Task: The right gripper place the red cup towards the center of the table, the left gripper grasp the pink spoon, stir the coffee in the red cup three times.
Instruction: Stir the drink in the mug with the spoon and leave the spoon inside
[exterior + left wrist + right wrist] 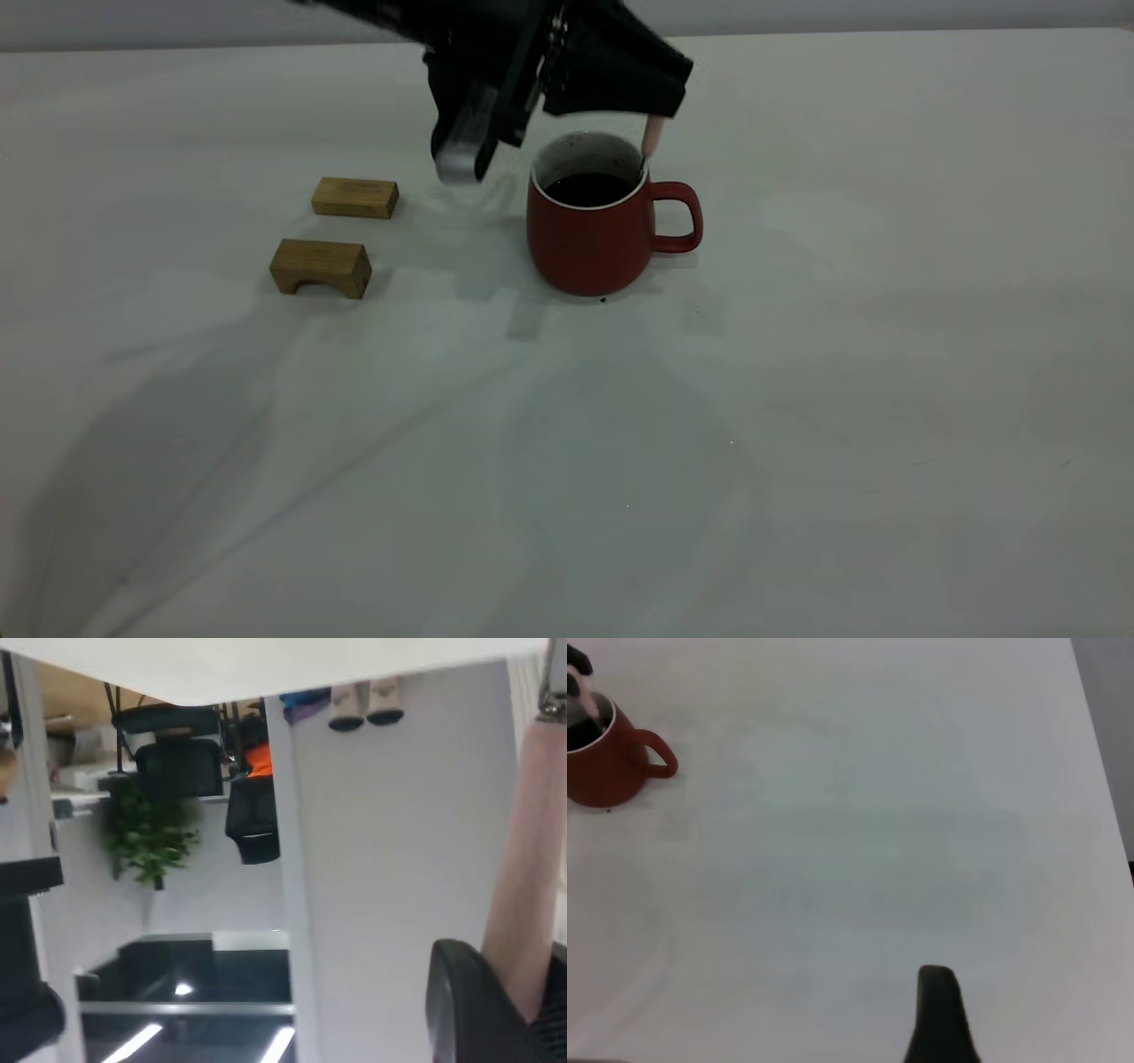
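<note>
The red cup [589,244] stands upright near the middle of the table [797,399], handle pointing right, with dark coffee [589,188] inside. My left gripper [660,108] hangs just above the cup's right rim, shut on the pink spoon [653,137]. The spoon points down, and its grey neck dips into the coffee. In the left wrist view the pink spoon handle [532,868] runs between the dark fingers [469,1010]. My right gripper [943,1028] is out of the exterior view; its wrist view shows the red cup [602,771] far off.
Two small wooden blocks lie left of the cup: a flat one [354,197] and an arched one [321,266]. The left arm's body and silver cylinder [459,164] hang above the table between the blocks and the cup.
</note>
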Robot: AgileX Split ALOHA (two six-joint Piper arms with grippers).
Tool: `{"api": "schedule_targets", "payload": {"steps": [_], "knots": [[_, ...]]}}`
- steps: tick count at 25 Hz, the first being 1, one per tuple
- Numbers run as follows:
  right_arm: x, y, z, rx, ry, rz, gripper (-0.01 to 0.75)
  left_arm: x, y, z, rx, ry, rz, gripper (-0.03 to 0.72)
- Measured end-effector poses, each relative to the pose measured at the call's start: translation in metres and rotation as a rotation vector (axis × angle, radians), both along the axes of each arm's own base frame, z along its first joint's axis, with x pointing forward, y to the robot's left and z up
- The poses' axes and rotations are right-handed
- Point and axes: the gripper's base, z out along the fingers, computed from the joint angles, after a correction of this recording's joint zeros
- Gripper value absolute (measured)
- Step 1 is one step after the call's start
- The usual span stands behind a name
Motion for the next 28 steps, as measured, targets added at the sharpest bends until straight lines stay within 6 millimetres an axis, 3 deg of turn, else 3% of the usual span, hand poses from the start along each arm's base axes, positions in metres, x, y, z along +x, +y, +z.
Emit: {"api": "schedule_targets", "payload": {"steps": [5,12,19,24,28], "knots": [[0.000,0.000,0.000,0.001,0.000,-0.001,0.586,-0.001,0.011,0.000,0.086,0.025,-0.028,0.175],[0.000,0.000,0.000,0.001,0.000,-0.001,0.586,0.009,0.016,0.008,0.108,-0.179,-0.047,0.175],[0.000,0.000,0.000,0.001,0.000,-0.001,0.586,0.006,0.014,0.011,0.043,-0.110,-0.052,0.175],[0.000,0.000,0.000,0.001,0.000,-0.001,0.586,0.010,0.030,0.009,0.087,-0.057,-0.026,0.175],[0.000,0.000,0.000,0.001,0.000,-0.001,0.586,0.016,0.039,0.011,0.070,-0.152,-0.042,0.175]]}}
